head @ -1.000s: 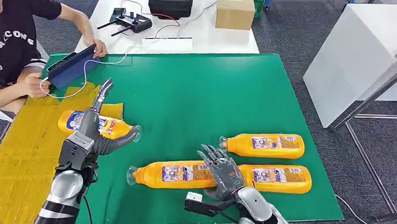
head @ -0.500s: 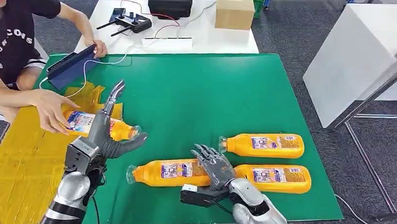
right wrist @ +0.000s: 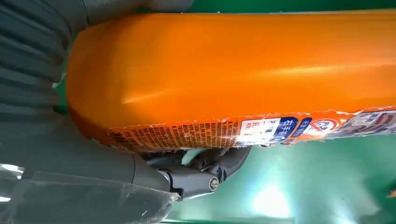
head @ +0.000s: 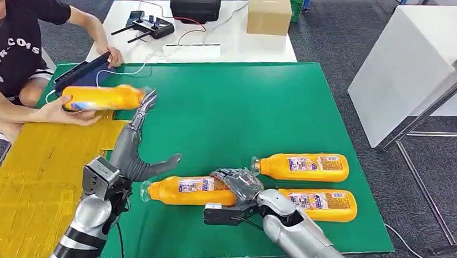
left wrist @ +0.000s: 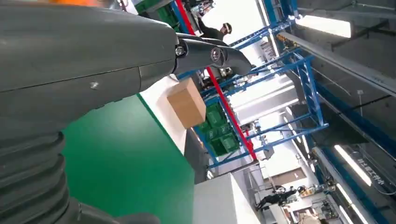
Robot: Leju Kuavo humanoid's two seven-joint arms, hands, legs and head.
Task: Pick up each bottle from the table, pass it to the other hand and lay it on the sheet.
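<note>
The right hand (head: pixel 238 184) is clamped around the wide base of a smooth, rigid, probably slippery orange bottle (head: pixel 184 190), while the left hand (head: pixel 137 138) stays spread, empty.

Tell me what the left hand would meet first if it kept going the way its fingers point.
Probably the orange bottle a person holds just beyond the left hand; the fingertips sit near its cap end, though height is unclear.

person's hand (head: pixel 72 115) lifted bottle (head: pixel 104 97) off yellow sheet (head: pixel 29 173), right hand (head: pixel 238 184) now grips nearest bottle (head: pixel 184 190)
</note>
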